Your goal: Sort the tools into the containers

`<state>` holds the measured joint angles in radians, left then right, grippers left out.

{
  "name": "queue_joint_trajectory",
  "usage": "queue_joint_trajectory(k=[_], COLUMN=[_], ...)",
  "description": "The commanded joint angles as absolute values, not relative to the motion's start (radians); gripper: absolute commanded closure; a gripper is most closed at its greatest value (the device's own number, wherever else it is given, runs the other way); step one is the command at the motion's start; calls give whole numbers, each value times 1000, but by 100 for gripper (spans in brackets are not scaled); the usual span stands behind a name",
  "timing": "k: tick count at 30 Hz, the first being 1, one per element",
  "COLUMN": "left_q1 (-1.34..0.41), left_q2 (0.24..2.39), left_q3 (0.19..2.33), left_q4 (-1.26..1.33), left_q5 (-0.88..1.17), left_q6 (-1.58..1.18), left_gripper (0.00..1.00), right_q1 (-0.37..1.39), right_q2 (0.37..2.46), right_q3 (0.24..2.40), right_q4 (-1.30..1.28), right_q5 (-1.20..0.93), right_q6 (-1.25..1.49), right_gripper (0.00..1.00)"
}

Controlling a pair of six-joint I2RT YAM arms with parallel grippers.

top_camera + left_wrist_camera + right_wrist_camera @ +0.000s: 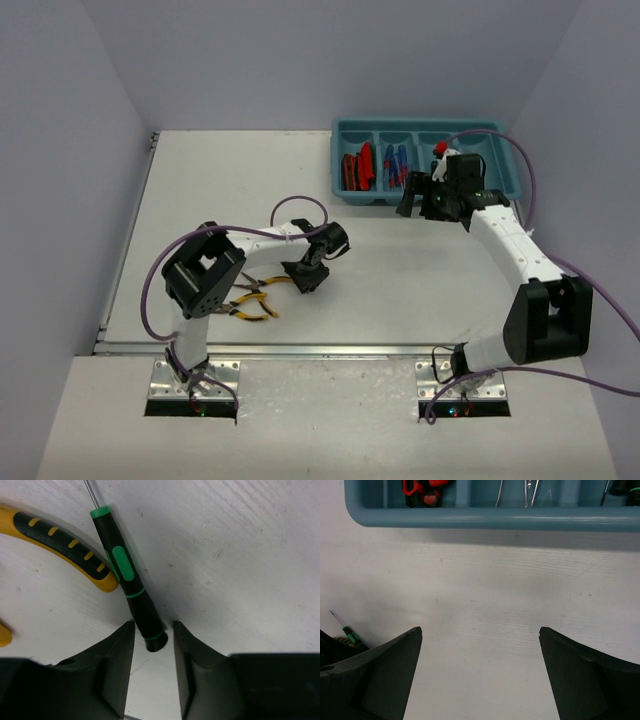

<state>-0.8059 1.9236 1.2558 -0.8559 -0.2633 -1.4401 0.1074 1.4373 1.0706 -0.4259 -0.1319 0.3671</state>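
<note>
The teal tray [505,185] stands at the far right. Red-and-black utility knives [357,168] lie in its leftmost compartment and blue-handled screwdrivers [396,165] in the second. Yellow-handled pliers [252,300] lie on the table near the left arm. A black-and-green screwdriver [127,580] lies beside a plier handle [60,545]. My left gripper [154,630] is low over the table, and its open fingertips flank the screwdriver's butt end with small gaps. My right gripper [480,630] is wide open and empty over bare table just in front of the tray wall [495,517].
The right arm's wrist [455,185] covers part of the tray's third compartment. Thin tool shafts [527,490] and a red knife end [422,487] show over the tray wall. White table lies between the two grippers. Purple cables loop above both arms.
</note>
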Motion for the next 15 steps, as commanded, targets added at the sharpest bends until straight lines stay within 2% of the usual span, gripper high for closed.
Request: queue_joint_trajectory(k=[1,4,8,12,15], left_q1=[-808,-805,-804,-819,-875], left_q2=[1928,1924,1894,1774,1530], left_q3=[1243,1234,1188,1094,905], left_q4=[-826,-821,-764,-619,-281], left_q5=[-257,-261,-256,-280,-339], left_q6=[-1442,-1433,-1390,-1269,-1122], left_gripper=[70,78,99,100,100], right_q1=[114,115,117,116,119], right_q2=[1386,1374,1358,1347,1339], right_q3=[1060,1055,1036,1000,951], right_q4=[-372,-366,-338,-252,-135], right_q5=[-156,-171,-233,-462,-676], right_q6=[371,370,371,379,486], right_gripper=[1,1,1,1,1])
